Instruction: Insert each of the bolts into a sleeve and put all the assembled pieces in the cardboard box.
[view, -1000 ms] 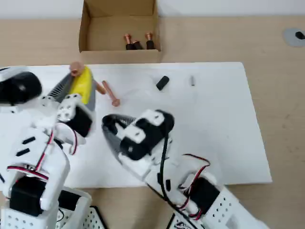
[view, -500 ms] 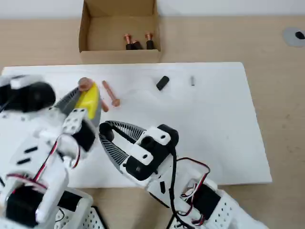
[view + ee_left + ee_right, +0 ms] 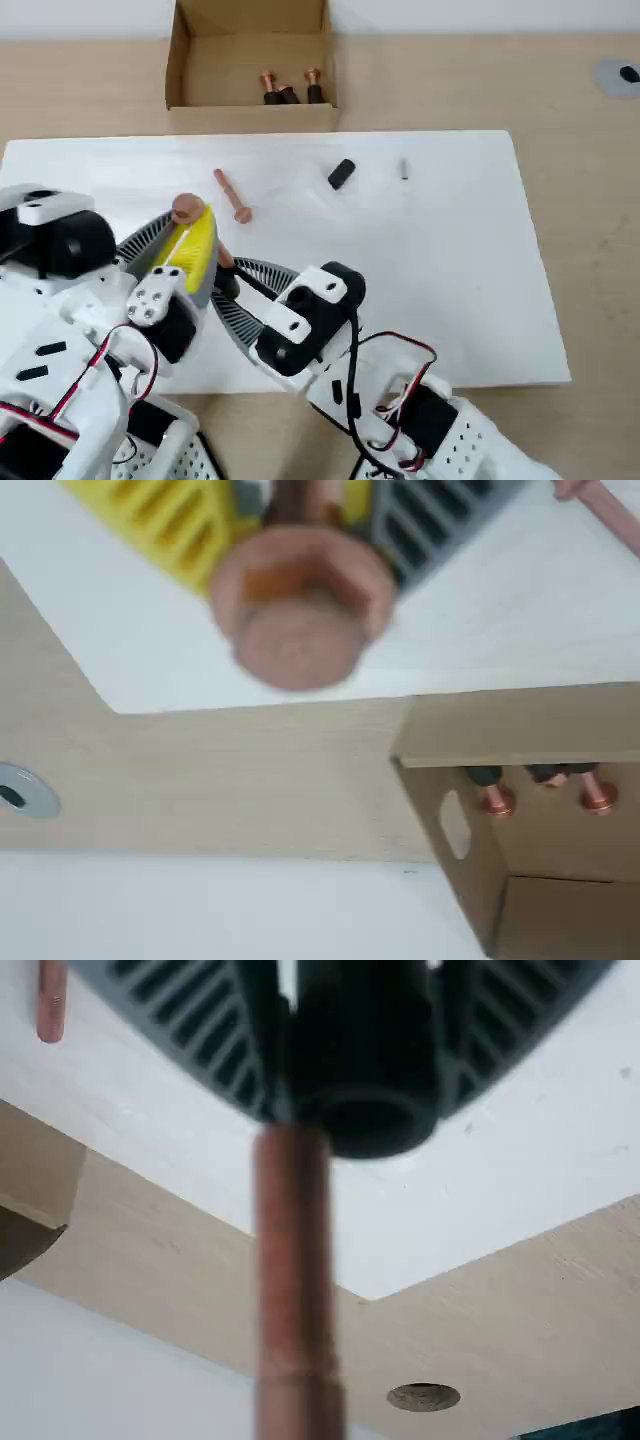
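My left gripper (image 3: 186, 222), with one yellow and one grey finger, is shut on a copper bolt (image 3: 187, 209); its hexagonal head (image 3: 300, 605) shows close up in the left wrist view. My right gripper (image 3: 226, 280) is shut on a black sleeve (image 3: 365, 1070). The bolt's shaft (image 3: 290, 1280) slants toward the sleeve, and its tip sits at the rim of the sleeve's mouth. I cannot tell whether it is inside. A loose bolt (image 3: 232, 195) and a loose black sleeve (image 3: 341, 173) lie on the white mat. The cardboard box (image 3: 180, 70) holds assembled pieces (image 3: 290, 88).
The white mat (image 3: 450, 270) covers the middle of the wooden table. A small grey pin (image 3: 404, 170) lies right of the loose sleeve. A round metal disc (image 3: 618, 76) sits in the table at the far right. Both arm bases stand at the near edge.
My left gripper has carried its bolt toward the near side and right. My right gripper has stayed about where it was, and the bolt's tip now reaches the sleeve.
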Robot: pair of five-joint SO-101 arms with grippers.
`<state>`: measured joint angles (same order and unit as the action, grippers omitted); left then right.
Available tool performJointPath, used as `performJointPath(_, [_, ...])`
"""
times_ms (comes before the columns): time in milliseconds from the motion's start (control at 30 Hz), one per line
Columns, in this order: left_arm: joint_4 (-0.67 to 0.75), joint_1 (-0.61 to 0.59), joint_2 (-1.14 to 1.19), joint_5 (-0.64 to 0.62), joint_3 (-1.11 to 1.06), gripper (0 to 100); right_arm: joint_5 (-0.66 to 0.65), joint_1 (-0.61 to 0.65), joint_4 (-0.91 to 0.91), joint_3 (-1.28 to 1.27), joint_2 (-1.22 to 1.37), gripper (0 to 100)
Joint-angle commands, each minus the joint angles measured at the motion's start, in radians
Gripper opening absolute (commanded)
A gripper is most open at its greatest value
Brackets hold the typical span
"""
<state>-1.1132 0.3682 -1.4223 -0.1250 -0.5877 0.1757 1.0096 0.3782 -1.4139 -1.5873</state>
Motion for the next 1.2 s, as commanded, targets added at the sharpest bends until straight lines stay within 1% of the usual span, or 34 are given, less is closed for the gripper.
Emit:
performJointPath(0, [0.000,0.017,-0.001,0.011,0.054,1,-0.006,0.007,-0.028,0.005,-0.015,0.9])
performJointPath(167, [-0.002,0.015,-0.001,0.015,0.051,1,-0.006,0.007,-0.028,0.005,-0.016,0.9])
performJointPath(300, [-0.005,0.015,-0.001,0.060,0.052,1,-0.006,0.007,-0.028,0.005,-0.016,0.9])
performJointPath(533, [-0.094,0.023,-0.001,0.052,0.049,1,-0.008,0.007,-0.028,0.005,-0.016,0.9])
performJointPath(1000, [-0.114,0.025,-0.001,0.044,0.046,1,-0.008,0.007,-0.028,0.005,-0.016,0.9])
performJointPath(1100, [-0.190,0.084,-0.001,0.044,0.048,5,-0.008,0.007,-0.028,0.007,-0.016,0.9])
performJointPath(1167, [-0.226,0.117,-0.001,0.044,0.048,5,-0.008,0.007,-0.028,0.008,-0.016,0.9])
